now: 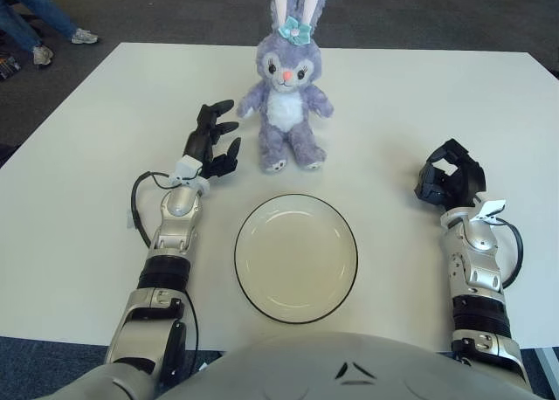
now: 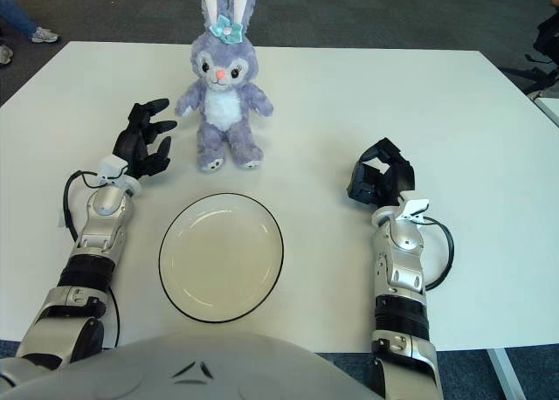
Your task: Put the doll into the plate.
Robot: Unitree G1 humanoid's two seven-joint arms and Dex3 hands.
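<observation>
A purple plush rabbit doll [image 1: 288, 94] with a white belly and a teal bow stands upright on the white table [image 1: 105, 120], just beyond a white plate with a dark rim [image 1: 295, 257]. The plate holds nothing. My left hand [image 1: 212, 141] is open, its fingers spread, just left of the doll and apart from it. My right hand [image 1: 450, 178] shows to the right of the plate with its fingers curled and holding nothing.
The table's far edge runs behind the doll, with dark carpet beyond. A person's legs and shoes [image 1: 39, 24] show at the far left, off the table.
</observation>
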